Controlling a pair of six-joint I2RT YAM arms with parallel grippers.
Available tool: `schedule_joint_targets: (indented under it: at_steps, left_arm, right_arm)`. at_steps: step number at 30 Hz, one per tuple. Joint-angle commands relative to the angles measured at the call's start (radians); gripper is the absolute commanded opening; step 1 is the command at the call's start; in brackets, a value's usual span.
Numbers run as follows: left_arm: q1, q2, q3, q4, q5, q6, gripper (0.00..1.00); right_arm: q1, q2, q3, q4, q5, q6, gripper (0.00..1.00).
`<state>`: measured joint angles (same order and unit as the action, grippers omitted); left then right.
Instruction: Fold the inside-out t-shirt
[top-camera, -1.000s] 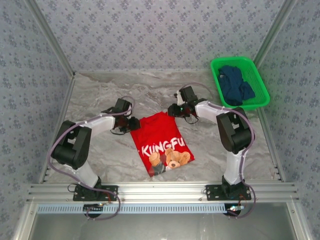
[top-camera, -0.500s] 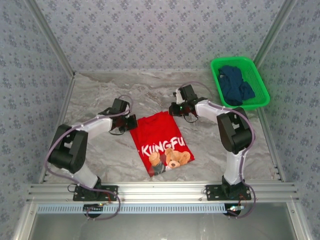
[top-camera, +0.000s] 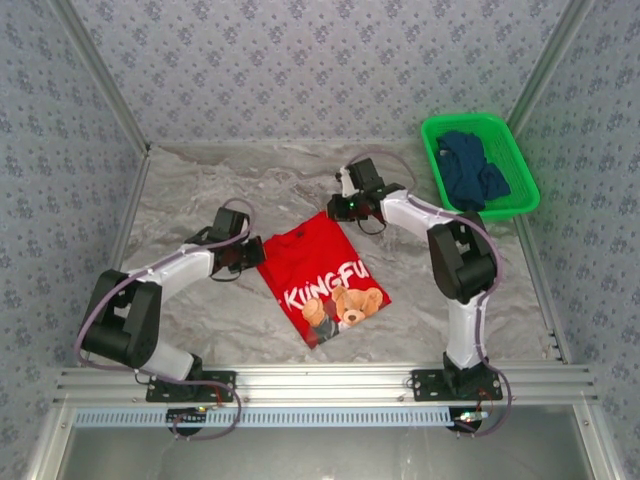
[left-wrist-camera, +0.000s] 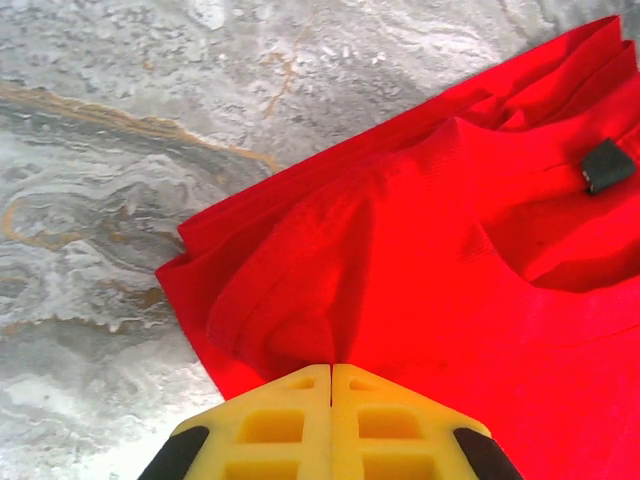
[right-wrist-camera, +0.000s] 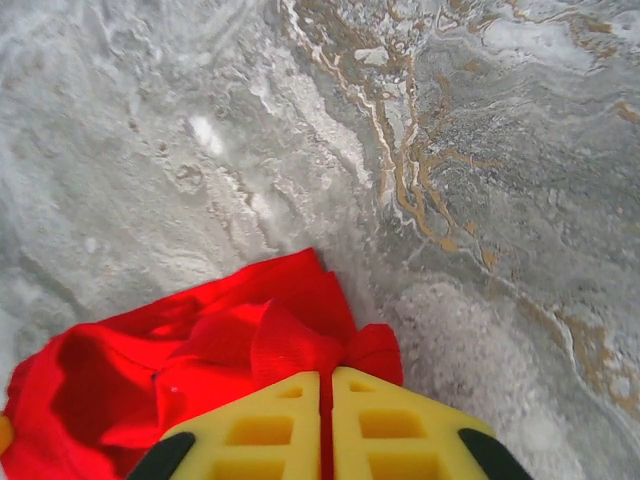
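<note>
Red t-shirt (top-camera: 325, 275) in left gripper (left-wrist-camera: 331, 368), right gripper (right-wrist-camera: 325, 376)

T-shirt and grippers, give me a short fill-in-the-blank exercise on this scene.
1. The t-shirt with the bear print is ____.
2. The left gripper and right gripper are both ____ on it.
3. The navy garment lies in the ____ basket.
Missing words: red; shut; green.

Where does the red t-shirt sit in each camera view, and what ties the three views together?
Top external: t-shirt mid-frame, print facing up.
Left wrist: t-shirt across the right and lower frame, pinched in the jaws.
Right wrist: t-shirt bunched at lower left, pinched in the jaws.
Shared landmark: the grey marble tabletop under it.
</note>
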<state>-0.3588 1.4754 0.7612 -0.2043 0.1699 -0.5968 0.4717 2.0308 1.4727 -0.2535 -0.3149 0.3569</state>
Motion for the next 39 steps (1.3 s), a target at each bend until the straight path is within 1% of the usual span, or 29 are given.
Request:
schedule_joint_targets:
  at_steps: [1,4,7,11,13,15,17,20,22,24,27,29,34,36,39]
  left_arm:
    - [0.006,0.008,-0.037,0.015,-0.051,-0.012,0.0]
    - [0.007,0.039,-0.047,0.027,-0.097,0.002,0.0]
    - [0.007,0.063,-0.035,0.008,-0.127,0.014,0.01]
    - [0.007,0.005,-0.038,0.001,-0.138,0.013,0.18]
    - [0.007,-0.044,-0.042,-0.011,-0.147,0.007,0.29]
    - [0.006,-0.094,-0.046,-0.029,-0.148,-0.002,0.36]
    - [0.0,-0.139,-0.051,-0.039,-0.127,-0.009,0.42]
    - [-0.017,-0.175,-0.052,-0.005,-0.028,-0.026,0.45]
    - [-0.038,-0.154,-0.035,0.035,0.041,-0.042,0.46]
    - [-0.06,-0.1,-0.002,0.051,0.079,-0.045,0.46]
    - [-0.081,0.005,0.047,0.055,0.098,-0.044,0.46]
    - [-0.081,0.073,0.076,0.048,0.097,-0.039,0.46]
    - [-0.086,0.201,0.168,0.018,0.108,0.026,0.45]
    - [-0.089,0.242,0.204,0.011,0.105,0.053,0.45]
    - [-0.091,0.304,0.265,-0.002,0.105,0.091,0.45]
  right_arm:
    - [0.013,0.097,0.077,-0.073,0.046,-0.049,0.15]
    - [0.018,0.16,0.138,-0.115,0.054,-0.078,0.22]
    - [0.01,0.159,0.171,-0.168,0.09,-0.121,0.3]
    - [-0.012,0.059,0.131,-0.173,0.077,-0.154,0.4]
    - [-0.021,-0.011,0.075,-0.157,0.065,-0.157,0.45]
    - [-0.021,-0.074,0.006,-0.144,0.062,-0.165,0.47]
    - [-0.011,-0.139,-0.075,-0.126,0.049,-0.168,0.47]
    - [0.021,-0.219,-0.206,-0.09,0.003,-0.142,0.44]
    - [0.046,-0.263,-0.288,-0.073,-0.018,-0.118,0.42]
    - [0.062,-0.297,-0.371,-0.055,-0.033,-0.081,0.39]
    - [0.064,-0.332,-0.467,-0.034,-0.037,-0.029,0.36]
    - [0.062,-0.34,-0.515,-0.046,-0.011,-0.011,0.35]
    - [0.073,-0.386,-0.631,-0.065,0.041,0.042,0.3]
    - [0.095,-0.422,-0.687,-0.047,0.051,0.087,0.29]
    - [0.154,-0.483,-0.755,-0.007,0.066,0.168,0.29]
